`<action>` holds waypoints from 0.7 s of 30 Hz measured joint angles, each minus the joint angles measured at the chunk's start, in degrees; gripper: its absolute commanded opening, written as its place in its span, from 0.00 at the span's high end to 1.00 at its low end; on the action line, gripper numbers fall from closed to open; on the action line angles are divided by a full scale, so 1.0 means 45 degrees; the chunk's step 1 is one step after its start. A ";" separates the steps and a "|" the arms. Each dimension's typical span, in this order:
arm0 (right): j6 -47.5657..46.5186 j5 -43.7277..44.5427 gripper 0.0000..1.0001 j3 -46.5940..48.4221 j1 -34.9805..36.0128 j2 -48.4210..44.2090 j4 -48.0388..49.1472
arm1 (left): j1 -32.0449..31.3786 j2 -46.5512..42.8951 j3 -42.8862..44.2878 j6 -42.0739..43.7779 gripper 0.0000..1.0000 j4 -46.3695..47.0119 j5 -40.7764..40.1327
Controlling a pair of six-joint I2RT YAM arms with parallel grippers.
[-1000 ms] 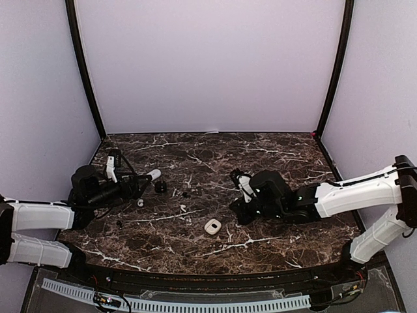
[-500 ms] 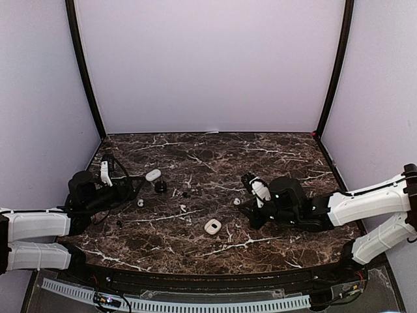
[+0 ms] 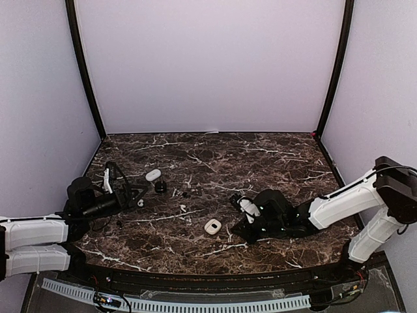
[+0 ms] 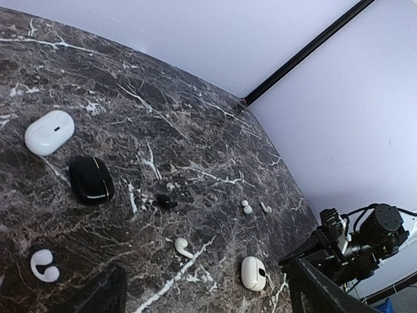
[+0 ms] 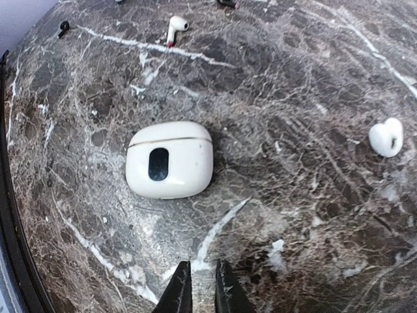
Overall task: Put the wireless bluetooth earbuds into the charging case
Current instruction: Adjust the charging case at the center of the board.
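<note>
Right wrist view, earbuds first: white bean-shaped earbud [image 5: 386, 137] loose on the marble table [image 5: 293, 215], at 3 o'clock from the white charging case [image 5: 169, 160] and well apart from it. White stemmed earbud [image 5: 174, 26] at 12 o'clock from the same case, also apart. No earbud seen seated in a case. Charging case flat on the marble, a seam line along its far side and a dark oval on its face. Looks closed, though hard to be sure from this angle.

Right gripper [image 5: 200, 274] low at the 6 o'clock edge of that view, with the case at its 11 o'clock. Fingers drawn almost together, only a slim gap between them, nothing pinched.

Left wrist view, further out: curled earbud [image 4: 44, 265], white, at 7 o'clock from a black case [image 4: 91, 180]. Second white case [image 4: 49, 132] at 11 o'clock from the black one. Small black earbud [image 4: 166, 202] at 4 o'clock from it. Left gripper [image 4: 205, 277] spread wide and empty, one finger at each bottom corner of the view.

Judged step: the approach ahead of a first pick, with nothing lifted and nothing inserted yet.

Next move, as a judgement: calls for opening the right fingers wider, swinging toward 11 o'clock over the white charging case, then straddling it and closing gently. Smooth and glossy, so likely to skid or pop out of a hard pinch. Also calls for getting the lid open afterwards, probably with the left gripper steadying the case.
</note>
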 measured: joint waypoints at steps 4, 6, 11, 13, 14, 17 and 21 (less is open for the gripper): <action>0.0165 -0.0189 0.92 0.0053 0.0311 0.0787 0.0306 | -0.0325 -0.0019 -0.0126 -0.0393 0.12 -0.0092 0.0136; 0.0214 -0.0243 0.94 0.0219 0.0466 0.1253 0.0476 | -0.0491 -0.0015 -0.0126 -0.0539 0.12 -0.0121 0.0160; 0.0369 -0.0291 0.95 0.0908 0.0831 0.2336 0.1229 | -0.0942 0.0219 -0.0126 -0.0835 0.12 -0.0121 0.0194; 0.0461 -0.0287 0.95 0.1137 0.0962 0.2705 0.1593 | -0.1093 0.0340 -0.0126 -0.0908 0.12 -0.0121 0.0194; 0.0495 -0.0287 0.95 0.1229 0.0996 0.2871 0.1778 | -0.1151 0.0374 -0.0126 -0.0937 0.12 -0.0121 0.0189; 0.0631 -0.0185 0.94 0.1671 0.1117 0.3517 0.2370 | -0.1277 0.0413 -0.0126 -0.1035 0.12 -0.0121 0.0131; 0.0704 -0.0136 0.90 0.2555 0.1166 0.4391 0.2807 | -0.1452 0.0549 -0.0126 -0.1137 0.12 -0.0112 0.0034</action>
